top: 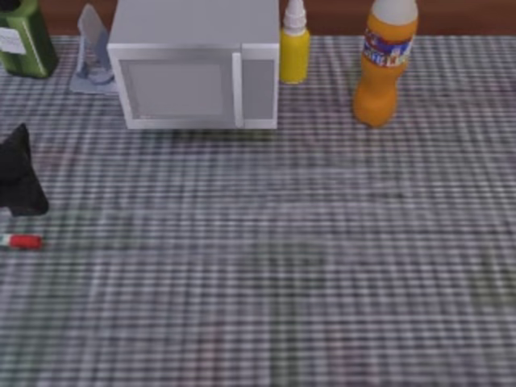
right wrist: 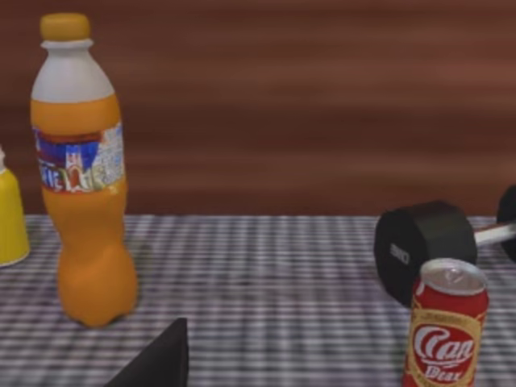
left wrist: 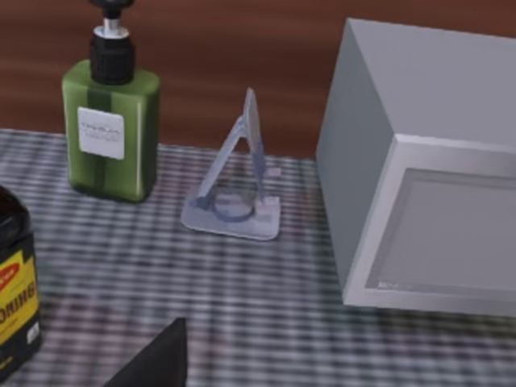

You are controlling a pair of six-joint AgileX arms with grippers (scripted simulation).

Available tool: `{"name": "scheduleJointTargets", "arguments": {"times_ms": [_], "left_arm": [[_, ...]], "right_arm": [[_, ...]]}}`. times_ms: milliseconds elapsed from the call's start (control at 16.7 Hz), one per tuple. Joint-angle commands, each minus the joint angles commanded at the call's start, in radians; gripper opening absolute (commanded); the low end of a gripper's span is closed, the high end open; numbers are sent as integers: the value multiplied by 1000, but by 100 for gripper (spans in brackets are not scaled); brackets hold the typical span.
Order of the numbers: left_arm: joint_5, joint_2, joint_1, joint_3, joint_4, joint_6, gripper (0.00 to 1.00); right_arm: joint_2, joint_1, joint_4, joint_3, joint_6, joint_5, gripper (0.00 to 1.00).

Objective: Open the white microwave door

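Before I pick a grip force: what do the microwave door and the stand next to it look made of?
The microwave door looks like matte white plastic framing a grey, translucent-looking window, with only a soft sheen. The stand looks like clear, bluish-tinted plastic or acrylic: the checked cloth shows through its base. Both look rigid, though that is only appearance.

Table (top: 322,266) covered by a grey-and-white checked cloth. Along its far edge, from left to right: green pump bottle (top: 24,36), clear plastic stand (top: 93,52), white microwave (top: 197,64) with its door shut, yellow squeeze bottle (top: 294,48), orange soda bottle (top: 385,64). A small red-and-white marker (top: 22,240) lies near the left edge. Right wrist view adds a black dumbbell (right wrist: 423,246) and a red can (right wrist: 445,334).
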Motion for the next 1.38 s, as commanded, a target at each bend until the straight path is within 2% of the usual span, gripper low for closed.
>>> {"name": "scheduleJointTargets", "arguments": {"times_ms": [480,780,1020,1380], "left_arm": [[-164,820,-249,642,-239,-213,100],[-239,1224,-372,954,-350,-318,100],[-268,1381,-424,1078,-394,-362,100],[-269,1394,-425,1087,-397,-365,100]], "right_arm": [[0,0,0,0,0,0,100],[0,0,0,0,0,0,100],[0,0,0,0,0,0,100],[0,0,0,0,0,0,100]]}}
